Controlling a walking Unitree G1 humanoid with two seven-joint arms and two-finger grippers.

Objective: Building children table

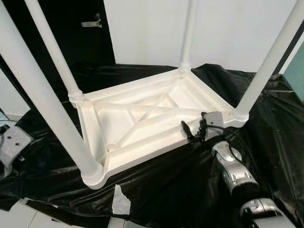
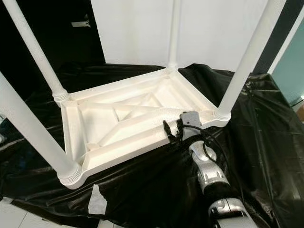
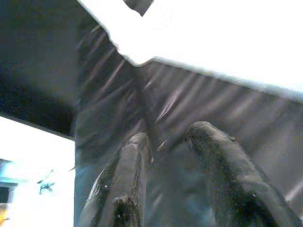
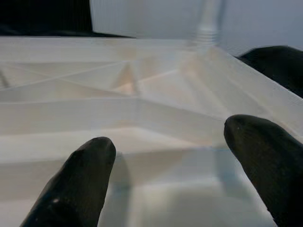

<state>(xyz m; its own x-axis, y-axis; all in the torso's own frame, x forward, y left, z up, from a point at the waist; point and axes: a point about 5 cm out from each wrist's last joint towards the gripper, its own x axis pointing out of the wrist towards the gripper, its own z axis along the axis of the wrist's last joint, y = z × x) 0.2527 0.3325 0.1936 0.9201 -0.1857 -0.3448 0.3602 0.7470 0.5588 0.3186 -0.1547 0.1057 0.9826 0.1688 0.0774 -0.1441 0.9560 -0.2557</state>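
Black plastic sheet [image 1: 190, 190] covers workbench w/ white table [image 1: 142, 123] lying upside down, legs up & cropped at top; right gripper [image 1: 194, 130] at its near rim, fingers apart; left gripper [image 3: 168, 146] blurred, fingers slightly apart over sheet.

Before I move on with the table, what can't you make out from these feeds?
- Table legs' upper ends: cut off by the head views' top edge.
- Tabletop's upper face: turned down onto the black sheet.
- Right gripper contact with the rim: fingers too small.
- Left wrist view: blurred.
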